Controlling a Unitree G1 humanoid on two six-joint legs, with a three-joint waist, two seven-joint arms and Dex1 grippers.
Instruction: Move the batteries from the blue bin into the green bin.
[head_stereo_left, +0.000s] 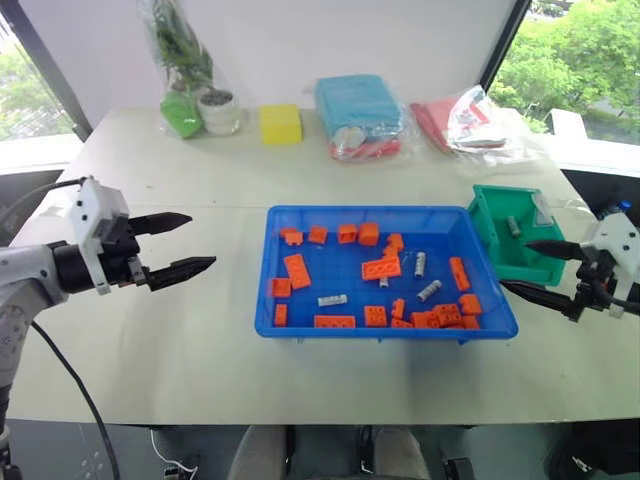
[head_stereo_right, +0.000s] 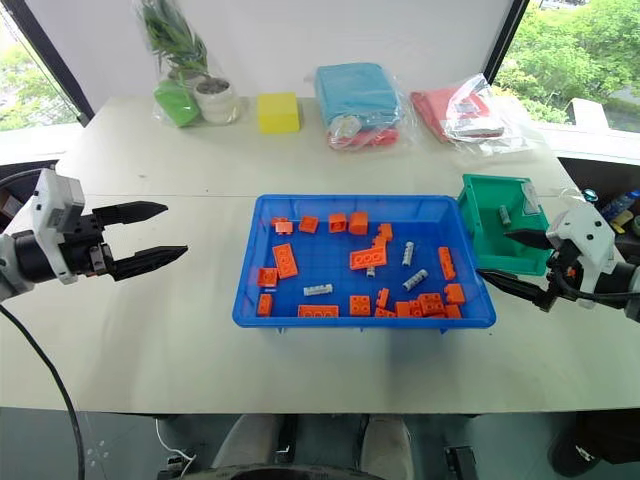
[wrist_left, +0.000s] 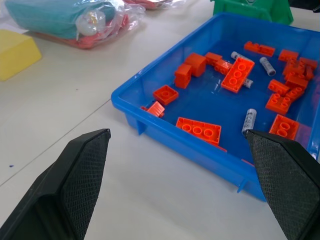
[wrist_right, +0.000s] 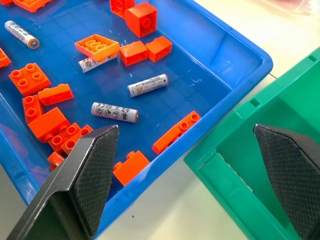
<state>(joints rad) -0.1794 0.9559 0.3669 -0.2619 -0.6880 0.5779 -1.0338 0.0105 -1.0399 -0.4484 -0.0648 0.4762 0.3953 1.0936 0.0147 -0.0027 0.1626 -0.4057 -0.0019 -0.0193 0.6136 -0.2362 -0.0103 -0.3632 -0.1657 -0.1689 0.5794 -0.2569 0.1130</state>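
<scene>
The blue bin (head_stereo_left: 386, 329) sits mid-table, holding many orange bricks (head_stereo_left: 296, 270) and several silver batteries (head_stereo_left: 332, 299), two of them lying close together (wrist_right: 114, 112) near its right end. The green bin (head_stereo_left: 486, 236) touches the blue bin's right far corner, and one battery (head_stereo_left: 513, 226) lies inside it. My left gripper (head_stereo_left: 201, 240) hovers open to the left of the blue bin, with nothing between its fingers. My right gripper (head_stereo_left: 515, 264) stands open and empty at the blue bin's right end, just in front of the green bin.
Along the table's far edge stand a bagged potted plant (head_stereo_left: 190, 70), a yellow block (head_stereo_left: 280, 123), a light-blue packet (head_stereo_left: 358, 108) and a red bagged packet (head_stereo_left: 460, 122). Bare tabletop lies left of the blue bin and in front of it.
</scene>
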